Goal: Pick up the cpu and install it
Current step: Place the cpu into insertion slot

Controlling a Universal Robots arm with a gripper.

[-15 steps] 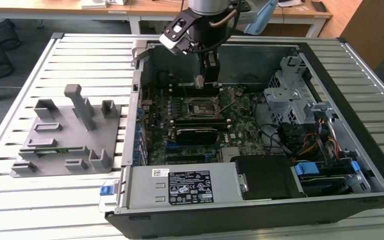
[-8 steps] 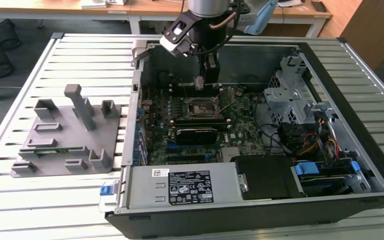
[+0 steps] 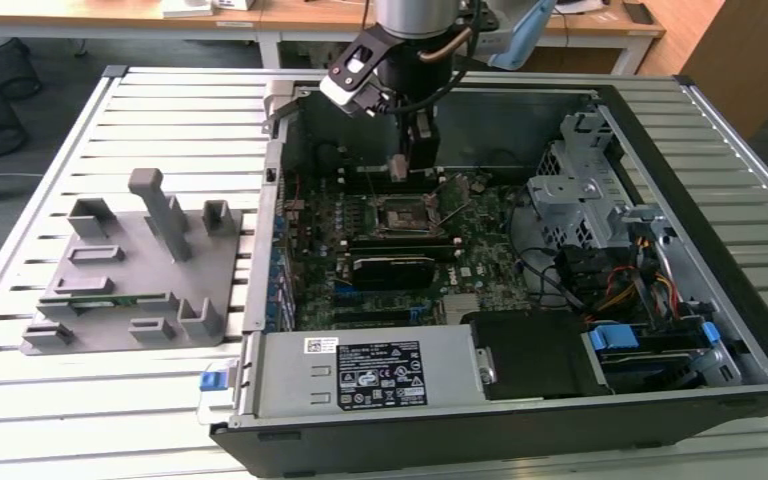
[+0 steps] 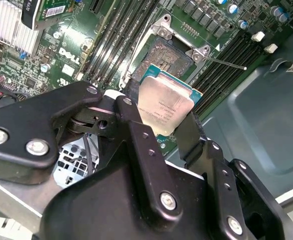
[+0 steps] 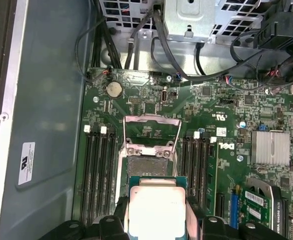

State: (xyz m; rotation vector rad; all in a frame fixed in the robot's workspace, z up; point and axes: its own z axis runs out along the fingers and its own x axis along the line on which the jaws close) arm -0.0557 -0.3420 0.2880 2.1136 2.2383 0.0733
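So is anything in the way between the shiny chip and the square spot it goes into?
Nothing visible is. The gripper holds the cpu by its edges, just above the socket. The socket's metal cover is flipped open and its thin lever is swung aside, so the socket's face shows bare.

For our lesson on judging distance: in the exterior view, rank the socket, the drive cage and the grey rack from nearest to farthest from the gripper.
From the gripper holding the cpu:
1. The socket, on the board, close below it.
2. The drive cage, inside the case, on the exterior view's right.
3. The grey rack, outside the case, on the exterior view's left.
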